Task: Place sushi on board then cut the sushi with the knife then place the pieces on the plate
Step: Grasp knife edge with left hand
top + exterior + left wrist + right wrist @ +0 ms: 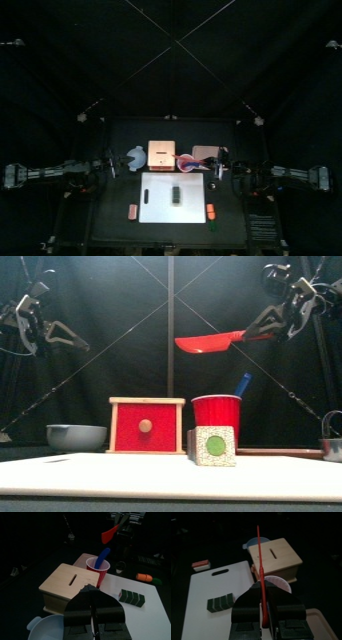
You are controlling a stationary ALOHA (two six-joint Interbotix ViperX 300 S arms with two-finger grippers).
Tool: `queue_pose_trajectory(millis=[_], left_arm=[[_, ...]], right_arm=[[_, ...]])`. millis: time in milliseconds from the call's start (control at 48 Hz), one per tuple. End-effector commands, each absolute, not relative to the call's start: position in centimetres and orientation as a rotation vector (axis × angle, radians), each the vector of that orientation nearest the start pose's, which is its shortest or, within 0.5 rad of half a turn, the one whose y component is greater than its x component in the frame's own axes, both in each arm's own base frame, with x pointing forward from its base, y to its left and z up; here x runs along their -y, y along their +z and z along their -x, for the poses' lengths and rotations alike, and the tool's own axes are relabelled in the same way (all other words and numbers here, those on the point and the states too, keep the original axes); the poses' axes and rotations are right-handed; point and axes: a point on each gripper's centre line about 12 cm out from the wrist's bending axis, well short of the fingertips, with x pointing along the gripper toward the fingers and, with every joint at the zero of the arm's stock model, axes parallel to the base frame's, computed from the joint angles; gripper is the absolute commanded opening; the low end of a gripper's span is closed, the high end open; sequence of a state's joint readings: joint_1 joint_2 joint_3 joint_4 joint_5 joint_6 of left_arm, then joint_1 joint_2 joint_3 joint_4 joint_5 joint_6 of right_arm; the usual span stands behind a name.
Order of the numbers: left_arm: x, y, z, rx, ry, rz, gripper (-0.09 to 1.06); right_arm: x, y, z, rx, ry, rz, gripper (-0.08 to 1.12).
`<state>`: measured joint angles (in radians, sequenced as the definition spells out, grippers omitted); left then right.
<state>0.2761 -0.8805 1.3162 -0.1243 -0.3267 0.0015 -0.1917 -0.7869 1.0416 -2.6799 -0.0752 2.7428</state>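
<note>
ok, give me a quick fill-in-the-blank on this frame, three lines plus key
The red knife is held up in the air by the ___ claw.
The blue knife stands in the red ___.
The sushi roll lies on the white ___.
Missing: right; cup; cutting board.

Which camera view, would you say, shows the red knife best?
The front view: the red knife shows side-on, held high in the right gripper. The right wrist view sees only its thin edge; the left wrist view catches it small and far off; the top view barely shows it.
</note>
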Motion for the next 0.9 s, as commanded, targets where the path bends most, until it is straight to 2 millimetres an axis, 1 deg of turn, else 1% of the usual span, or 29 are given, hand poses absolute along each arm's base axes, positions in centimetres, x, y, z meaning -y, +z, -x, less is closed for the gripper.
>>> queue_pose_trajectory(millis=[21, 62, 229, 354, 521, 583, 667, 771, 896], left_arm=[[-5.8, 23.0, -18.9, -0.076, 0.317, 0.117, -0.02], [-5.8, 23.0, -19.0, -0.075, 0.315, 0.111, -0.02], [-5.8, 23.1, -19.0, -0.072, 0.315, 0.111, -0.02], [-5.8, 23.0, -19.0, -0.074, 0.316, 0.117, -0.02], [-5.8, 23.1, -19.0, -0.07, 0.317, 0.125, -0.02], [-5.8, 23.1, -19.0, -0.07, 0.317, 0.124, -0.02], [-5.8, 23.1, -19.0, -0.07, 0.318, 0.123, -0.02], [-5.6, 23.1, -19.1, -0.076, 0.306, 0.12, -0.02], [-5.4, 23.0, -19.1, -0.079, 0.297, 0.12, -0.02]], right_arm=[[2.7, 28.1, -24.2, -0.259, -0.118, -0.074, 0.33], [2.5, 27.9, -24.7, -0.255, -0.111, -0.067, 0.32], [2.2, 25.5, -26.5, -0.328, -0.107, -0.063, 0.31], [2.1, 24.8, -27.1, -0.349, -0.104, -0.053, 0.3], [1.2, 25.6, -27.0, -0.295, -0.081, -0.029, 0.31], [0.6, 25.9, -26.8, -0.274, -0.063, -0.029, 0.31], [-0.3, 25.8, -26.4, -0.265, -0.037, -0.043, 0.31], [-0.9, 25.3, -26.0, -0.27, -0.027, -0.086, 0.31], [-1.0, 23.9, -25.4, -0.291, -0.039, -0.122, 0.31]])
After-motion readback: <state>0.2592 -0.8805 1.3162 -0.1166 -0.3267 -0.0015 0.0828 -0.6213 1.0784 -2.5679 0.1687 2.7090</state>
